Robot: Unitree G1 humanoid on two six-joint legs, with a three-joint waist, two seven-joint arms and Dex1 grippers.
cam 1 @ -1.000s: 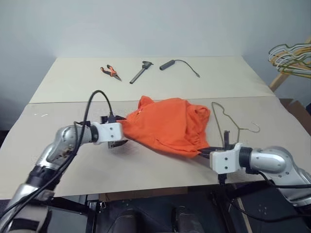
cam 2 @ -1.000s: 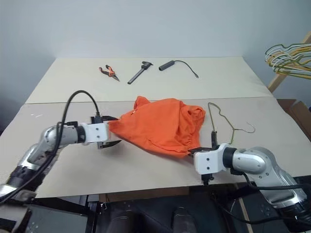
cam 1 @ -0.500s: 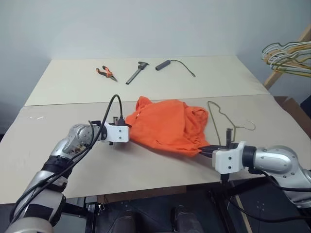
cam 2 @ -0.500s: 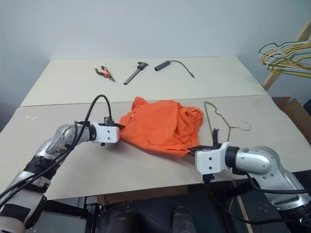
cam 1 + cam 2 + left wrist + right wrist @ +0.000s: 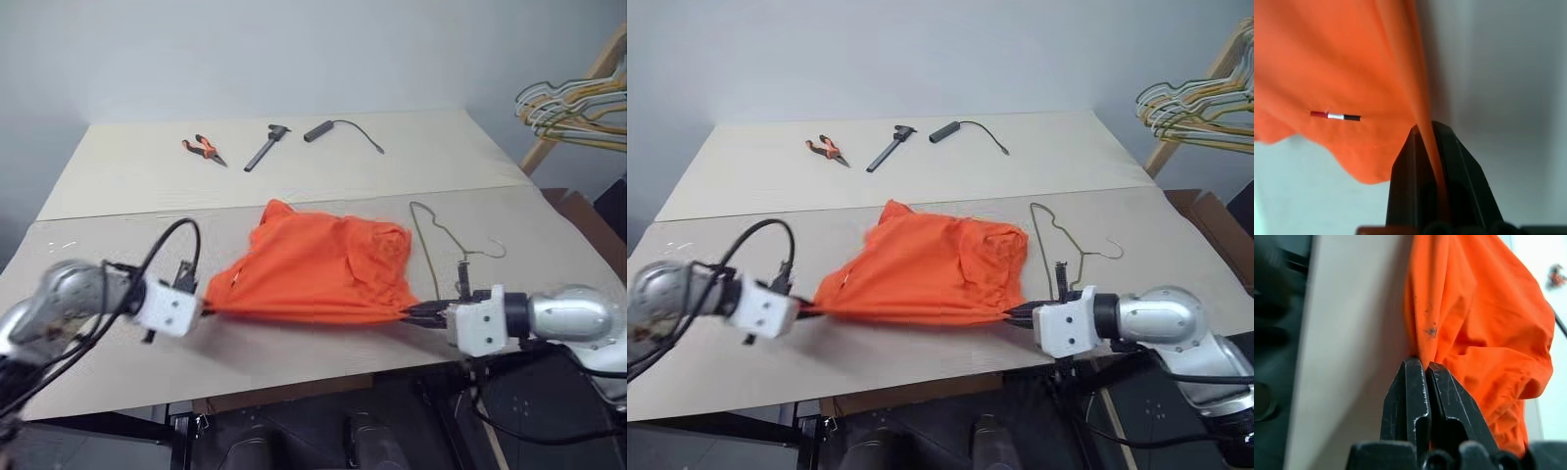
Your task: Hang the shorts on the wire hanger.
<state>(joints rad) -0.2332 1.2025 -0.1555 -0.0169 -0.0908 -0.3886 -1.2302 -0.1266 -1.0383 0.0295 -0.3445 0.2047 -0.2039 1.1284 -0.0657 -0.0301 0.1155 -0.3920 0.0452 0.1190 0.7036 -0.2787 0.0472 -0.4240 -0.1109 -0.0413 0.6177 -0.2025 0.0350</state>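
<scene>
Left gripper: pinched tight on an edge of the shorts; the fabric runs down between the two black fingers in the left wrist view. A second ago it stood wide open just beside the cloth, so this hold is new.
Right gripper: fingers pressed together on the opposite gathered edge of the cloth, as it was a second ago.
Shorts: bright orange, now drawn out between the two grippers into a long taut lower edge, where before they lay bunched in a heap. The far part looks to rest on the table, though how much of the near edge is lifted clear is hard to tell.
Wire hanger: lies flat on the table just beyond the right gripper, beside the right side of the shorts, hook pointing away to the right. Whether it touches the cloth I cannot tell.
Meaning for the task: both ends are held and the garment is spread, which readies it for the hanger; nothing is on the wire yet.
Far side: pliers, a black tool and a cable with handle, well apart from the work.
Rack hangers: bunched at the right edge, not involved.
</scene>
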